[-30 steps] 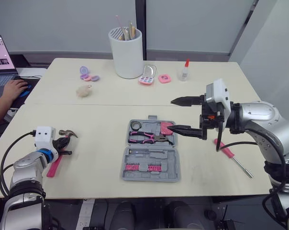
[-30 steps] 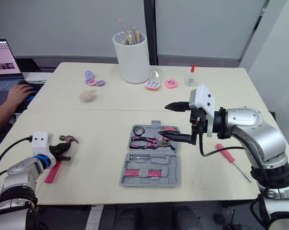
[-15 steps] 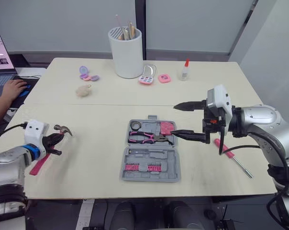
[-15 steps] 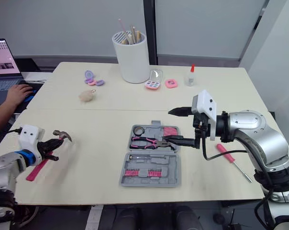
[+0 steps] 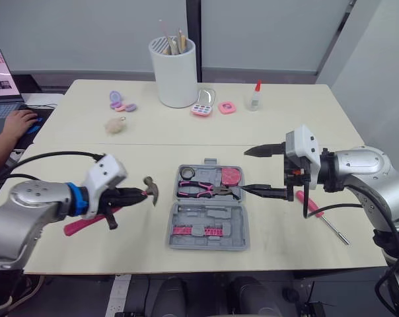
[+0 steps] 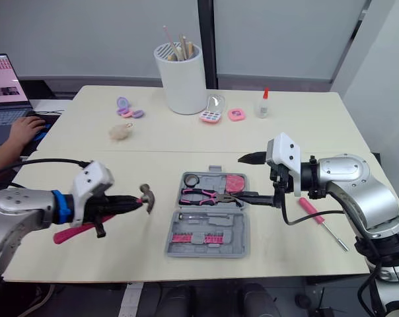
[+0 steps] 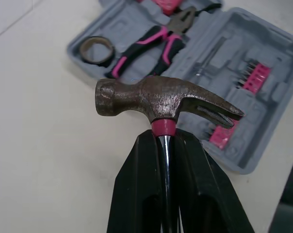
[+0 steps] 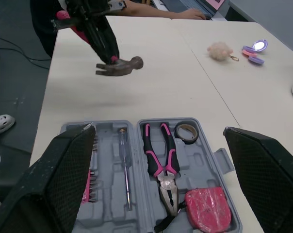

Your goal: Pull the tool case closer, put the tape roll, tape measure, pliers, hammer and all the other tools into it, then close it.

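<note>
The grey tool case (image 5: 239,231) lies open at the table's middle. In it are the tape roll (image 5: 187,173), pink-handled pliers (image 5: 199,189), pink tape measure (image 5: 234,176) and a row of bits. My left gripper (image 5: 137,194) is shut on the hammer's neck just below its head (image 5: 150,189); the pink handle (image 5: 87,222) trails back to the left. The hammer head (image 7: 161,99) hangs above the table just left of the case. My right gripper (image 5: 255,172) stands open at the case's right edge, holding nothing. A red screwdriver (image 5: 318,214) lies on the table right of the case.
A white pot of pencils (image 5: 174,72), a glue bottle (image 5: 255,96), small pink cosmetics (image 5: 204,107) and a fluffy ball (image 5: 115,125) sit at the back. A person's hand (image 5: 18,122) rests by a laptop at the far left.
My left arm has lifted the hammer off the table and carried it right, close to the case. The right gripper has drawn slightly back to the right and stays open.
</note>
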You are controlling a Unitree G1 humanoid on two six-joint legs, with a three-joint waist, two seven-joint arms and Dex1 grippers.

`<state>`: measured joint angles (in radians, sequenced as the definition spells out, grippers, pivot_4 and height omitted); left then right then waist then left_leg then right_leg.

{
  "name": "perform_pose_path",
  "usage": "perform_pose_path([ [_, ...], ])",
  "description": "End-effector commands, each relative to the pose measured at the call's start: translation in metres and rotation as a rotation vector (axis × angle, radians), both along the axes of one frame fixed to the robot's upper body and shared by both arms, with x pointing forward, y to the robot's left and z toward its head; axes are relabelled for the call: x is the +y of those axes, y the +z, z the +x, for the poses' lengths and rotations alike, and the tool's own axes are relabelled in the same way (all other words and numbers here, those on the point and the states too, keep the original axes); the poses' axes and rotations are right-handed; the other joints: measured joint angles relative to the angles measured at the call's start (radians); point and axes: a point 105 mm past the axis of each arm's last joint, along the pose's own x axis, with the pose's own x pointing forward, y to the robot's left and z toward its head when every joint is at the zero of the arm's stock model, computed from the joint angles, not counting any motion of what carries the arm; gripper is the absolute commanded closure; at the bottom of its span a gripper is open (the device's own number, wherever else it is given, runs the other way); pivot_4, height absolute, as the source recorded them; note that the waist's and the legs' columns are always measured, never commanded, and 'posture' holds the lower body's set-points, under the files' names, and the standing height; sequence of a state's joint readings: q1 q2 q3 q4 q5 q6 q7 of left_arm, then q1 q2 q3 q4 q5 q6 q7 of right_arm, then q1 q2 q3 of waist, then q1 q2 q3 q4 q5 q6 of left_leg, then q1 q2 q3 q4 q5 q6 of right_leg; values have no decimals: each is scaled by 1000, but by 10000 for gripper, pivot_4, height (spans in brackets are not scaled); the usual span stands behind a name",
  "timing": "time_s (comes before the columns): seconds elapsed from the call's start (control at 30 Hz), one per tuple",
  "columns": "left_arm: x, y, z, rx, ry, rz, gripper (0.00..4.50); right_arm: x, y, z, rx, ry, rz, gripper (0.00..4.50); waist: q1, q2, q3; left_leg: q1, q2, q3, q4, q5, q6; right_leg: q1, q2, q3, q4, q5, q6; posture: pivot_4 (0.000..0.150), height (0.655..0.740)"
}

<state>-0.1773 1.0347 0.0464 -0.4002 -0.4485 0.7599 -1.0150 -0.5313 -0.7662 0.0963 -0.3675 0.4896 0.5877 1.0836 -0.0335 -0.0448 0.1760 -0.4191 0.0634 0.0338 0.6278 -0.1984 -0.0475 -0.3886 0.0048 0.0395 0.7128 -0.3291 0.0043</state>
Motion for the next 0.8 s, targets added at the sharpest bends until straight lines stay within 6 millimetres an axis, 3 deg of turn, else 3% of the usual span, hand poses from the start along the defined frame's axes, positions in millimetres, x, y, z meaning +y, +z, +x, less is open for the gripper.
perform_pose_path([
  [0.03,-31,7,-2,-81,-147,62,44167,-4,5,-2,-48,-3,-30,0,2,0,0,0,0,0,0,0,0,0,1,0,0,0,0,1500,7400],
  [0.13,-57,2,0,-105,-223,63,44167,-11,-2,-4,-28,-17,-61,0,4,0,0,0,0,0,0,0,0,0,2,0,0,0,0,1500,7400],
  [0.47,-109,-25,11,-124,-372,96,44167,-32,-25,-17,27,-50,-191,0,4,0,1,-1,-1,0,2,0,0,1,7,1,-1,0,0,1500,7400],
  [0.8,-139,-45,9,-117,-467,128,44167,-32,-25,-31,68,-60,-203,0,3,1,1,-1,-1,-1,2,0,0,1,10,1,-1,-1,2,1500,7400],
])
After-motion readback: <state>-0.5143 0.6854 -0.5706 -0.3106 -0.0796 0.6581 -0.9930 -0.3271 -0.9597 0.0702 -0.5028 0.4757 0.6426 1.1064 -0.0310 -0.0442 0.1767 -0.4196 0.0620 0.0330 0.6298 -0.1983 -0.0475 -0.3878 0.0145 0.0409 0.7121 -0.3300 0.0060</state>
